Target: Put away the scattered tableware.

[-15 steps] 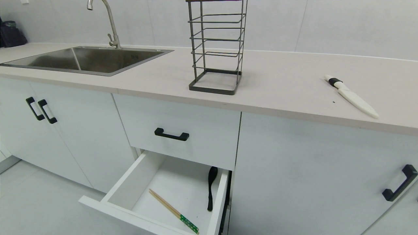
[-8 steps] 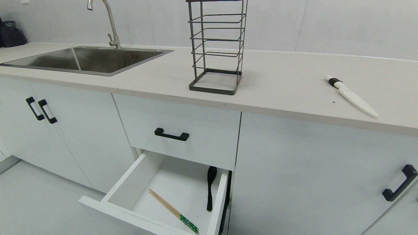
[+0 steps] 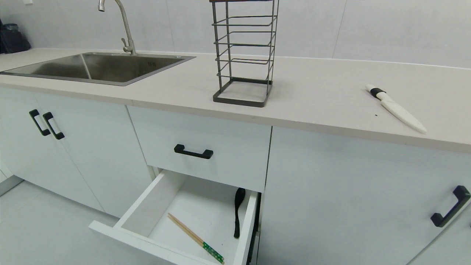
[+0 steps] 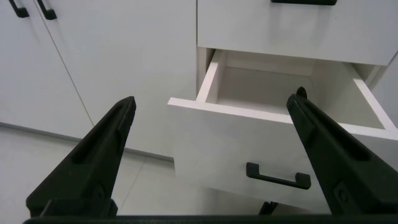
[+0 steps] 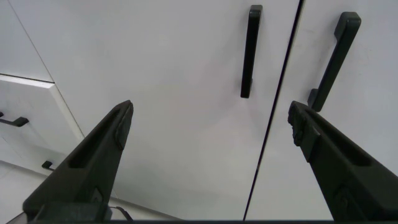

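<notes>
A white knife (image 3: 396,109) with a black band on its handle lies on the countertop (image 3: 316,92) at the right. Below the counter, the lower drawer (image 3: 162,235) stands pulled out; inside it lie a pair of wooden chopsticks (image 3: 195,238) and a black spoon (image 3: 238,211). My left gripper (image 4: 211,106) is open and empty, low in front of that drawer (image 4: 249,112), facing its black handle (image 4: 277,178). My right gripper (image 5: 211,112) is open and empty, held close before white cabinet doors with black handles (image 5: 250,52).
A black wire rack (image 3: 244,51) stands mid-counter. A steel sink (image 3: 95,66) with a tap (image 3: 121,25) is at the left. The upper drawer (image 3: 198,147) is closed. Cabinet doors with black handles (image 3: 47,124) flank the drawers; another handle (image 3: 450,211) is at the lower right.
</notes>
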Controlling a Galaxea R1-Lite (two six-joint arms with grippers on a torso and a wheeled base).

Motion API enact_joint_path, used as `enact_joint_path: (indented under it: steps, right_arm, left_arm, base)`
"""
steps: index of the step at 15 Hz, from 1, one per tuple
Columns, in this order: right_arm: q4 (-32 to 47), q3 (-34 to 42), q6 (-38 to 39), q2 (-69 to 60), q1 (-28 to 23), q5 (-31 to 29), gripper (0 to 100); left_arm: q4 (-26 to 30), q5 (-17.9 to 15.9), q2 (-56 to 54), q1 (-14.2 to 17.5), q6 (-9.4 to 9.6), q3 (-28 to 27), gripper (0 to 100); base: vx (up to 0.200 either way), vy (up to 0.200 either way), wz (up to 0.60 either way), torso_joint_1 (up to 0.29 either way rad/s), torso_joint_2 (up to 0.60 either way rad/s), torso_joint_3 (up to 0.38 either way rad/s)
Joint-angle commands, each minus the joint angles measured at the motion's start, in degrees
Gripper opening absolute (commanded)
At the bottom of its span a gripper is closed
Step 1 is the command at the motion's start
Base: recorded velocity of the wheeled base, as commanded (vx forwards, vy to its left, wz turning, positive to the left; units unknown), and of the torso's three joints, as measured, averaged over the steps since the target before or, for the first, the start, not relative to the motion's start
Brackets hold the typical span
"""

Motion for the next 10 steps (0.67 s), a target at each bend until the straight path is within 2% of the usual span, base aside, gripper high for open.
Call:
enact_joint_path:
  steps: [1,2,3,4,5,6,7,9,10]
  right_arm:
    - [0.73,0.07,-0.22,-1.4,-0.44,-3.57,100]
    - [1.69,0.07,0.13,-1.4,-0.44,-8.58,100]
    - [3.54,0.07,0.92,-1.4,-0.53,-11.13,100]
    - [4.16,-0.01,5.06,-1.4,-0.44,-12.71,100]
    - [4.16,-0.01,5.93,-1.4,-0.44,-12.71,100]
    - [4.16,-0.1,5.58,-1.4,-0.44,-12.71,100]
    - [4.16,-0.1,5.58,-1.4,-0.44,-12.71,100]
    - [4.16,-0.1,5.58,-1.4,-0.44,-12.71,100]
    - [4.16,-0.1,5.58,-1.4,-0.44,-12.71,100]
  left_arm:
    - [-0.11,0.19,0.07,0.09,-0.48,0.0,100]
    - [-0.2,0.28,0.07,0.09,-0.48,0.0,100]
    - [-1.07,0.19,0.07,0.09,-0.48,0.0,100]
    - [-9.25,-0.34,0.42,0.18,-1.79,-6.77,100]
    - [-10.48,-0.52,3.85,0.97,-1.88,-14.33,100]
    - [-8.19,-0.87,5.79,0.97,-1.79,-19.25,100]
    - [-4.59,-2.01,6.23,0.62,-2.15,-21.01,100]
    - [1.03,-5.09,5.52,0.0,-2.23,-19.95,100]
    - [2.09,-6.4,5.43,0.0,-2.15,-18.81,100]
  base:
    - [0.0,0.0,0.0,0.0,0.0,0.0]
    - [0.0,0.0,0.0,0.0,0.0,0.0]
    - [0.0,0.0,0.0,0.0,0.0,0.0]
    - [0.0,0.0,0.0,0.0,0.0,0.0]
    - [0.0,0.0,0.0,0.0,0.0,0.0]
    - [0.0,0.0,0.0,0.0,0.0,0.0]
    - [0.0,0.0,0.0,0.0,0.0,0.0]
    - [0.0,0.0,0.0,0.0,0.0,0.0]
    - [0.0,0.0,0.0,0.0,0.0,0.0]
